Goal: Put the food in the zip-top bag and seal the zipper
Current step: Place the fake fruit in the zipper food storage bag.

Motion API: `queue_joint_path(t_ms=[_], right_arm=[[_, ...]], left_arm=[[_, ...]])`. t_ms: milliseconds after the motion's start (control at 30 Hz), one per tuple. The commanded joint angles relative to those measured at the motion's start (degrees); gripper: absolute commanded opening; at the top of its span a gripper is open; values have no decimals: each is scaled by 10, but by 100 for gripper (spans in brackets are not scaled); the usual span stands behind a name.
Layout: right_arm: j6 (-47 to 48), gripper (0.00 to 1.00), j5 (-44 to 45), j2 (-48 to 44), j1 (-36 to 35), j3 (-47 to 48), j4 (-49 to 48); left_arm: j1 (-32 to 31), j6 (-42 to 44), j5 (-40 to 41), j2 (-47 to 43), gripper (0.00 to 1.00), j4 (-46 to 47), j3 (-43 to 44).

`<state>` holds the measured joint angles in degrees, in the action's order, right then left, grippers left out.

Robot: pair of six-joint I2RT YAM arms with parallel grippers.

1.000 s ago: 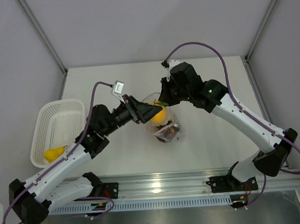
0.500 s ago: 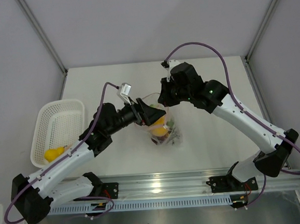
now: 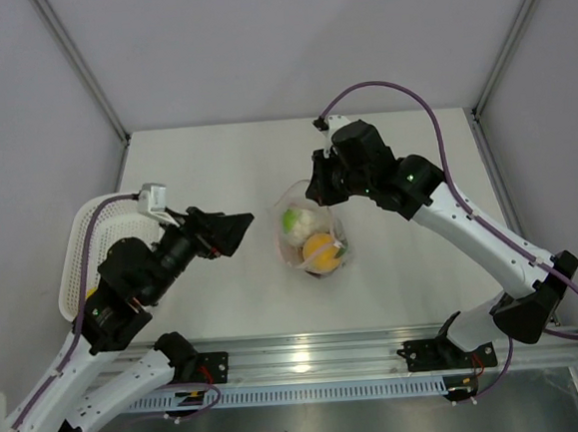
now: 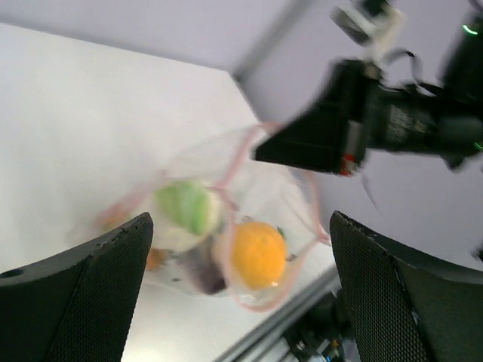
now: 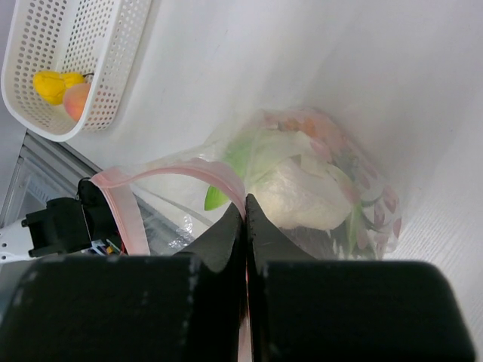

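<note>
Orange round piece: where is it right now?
In the top view the orange round piece lies mid-frame inside the zip-top bag, next to the leafy piece, near the right gripper pinching the zipper.

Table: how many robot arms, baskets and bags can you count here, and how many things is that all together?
Robot arms: 2, the left arm and the right arm
Baskets: 1, the white basket
Bags: 1, the clear bag
Total: 4
</note>
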<state>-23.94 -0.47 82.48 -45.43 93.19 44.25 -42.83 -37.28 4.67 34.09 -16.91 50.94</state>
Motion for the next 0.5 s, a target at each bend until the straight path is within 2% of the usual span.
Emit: queue_joint_path(t_ms=[0,67,133,167,233,267,400,467], right_arm=[[5,0,-3,-24,3,1,-35],[7,0,-7,-21,3,0,-33],[12,0,-7,-21,3,-1,-31],[14,0,-7,-20,3,-1,-31],[18,0,-9,-19,3,0,-29],[19,0,-10,-20,3,-1,-29],[21,0,-10,-24,3,-7,-29],[22,0,-10,-26,4,-10,-29]], left_arm=[[14,-10,200,22,100,-199,47],[56,-17,215,41,100,-250,74],[96,-17,198,57,100,-290,80],[144,-15,183,59,100,-295,78],[192,-10,130,57,99,-293,61],[236,-3,113,56,99,-292,55],[317,19,64,61,99,-286,29],[358,21,64,79,100,-300,28]])
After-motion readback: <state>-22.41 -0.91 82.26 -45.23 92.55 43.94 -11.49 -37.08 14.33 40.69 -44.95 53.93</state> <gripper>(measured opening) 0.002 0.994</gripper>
